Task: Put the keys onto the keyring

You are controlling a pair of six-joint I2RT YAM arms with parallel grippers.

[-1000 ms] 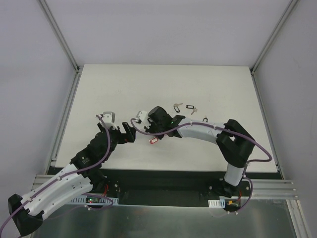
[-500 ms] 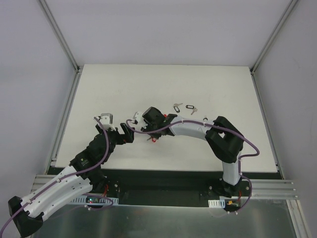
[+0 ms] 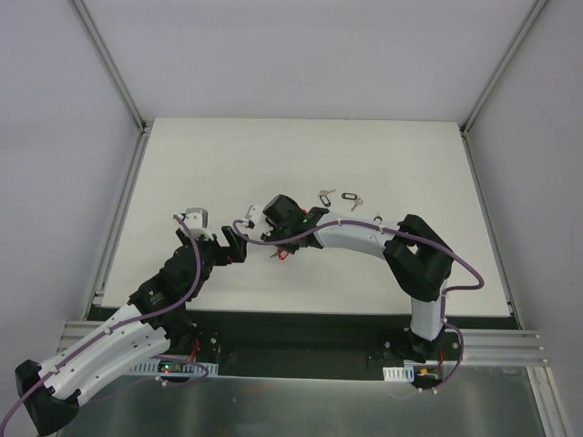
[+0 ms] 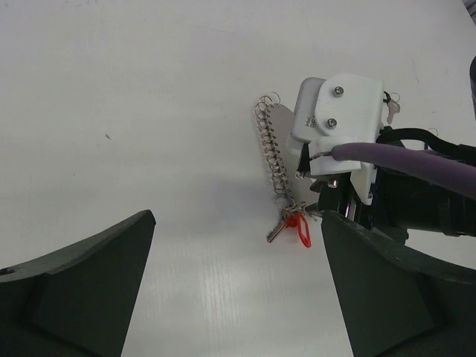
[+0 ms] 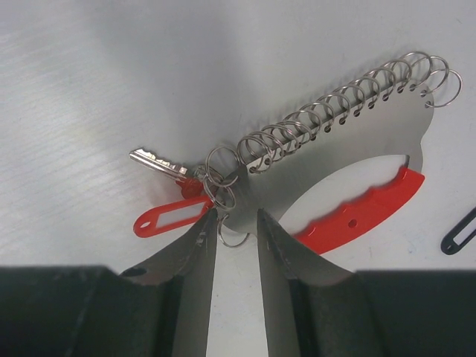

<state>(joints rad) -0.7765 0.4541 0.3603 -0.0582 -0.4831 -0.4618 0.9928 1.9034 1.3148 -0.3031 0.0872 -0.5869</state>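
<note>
While the left gripper point(image 4: 236, 223) hangs over the white table point(image 3: 228, 155) with its jaws spread wide and nothing between them, its wrist camera looks down on the keyring point(image 4: 273, 152), which lies flat just ahead of it. One edge of the keyring is a row of wire loops, and a glossy red arc runs along the opposite side. A red-tagged key point(image 5: 175, 216) is hooked into the loops at the near end of that row, its silver blade pointing away from the ring and its tag resting on the table beside it.

Just right of the key, the right gripper point(image 5: 236, 216) reaches down over that same corner of the keyring. Its jaws are drawn narrow, with a slim gap left, and one small loose loop sits between the tips. Whether they actually pinch the grey metal there or only straddle it, I cannot tell.

Farther right, beyond the right forearm, the black-tagged keys point(image 3: 350, 196) lie on the table, well apart from the keyring.
</note>
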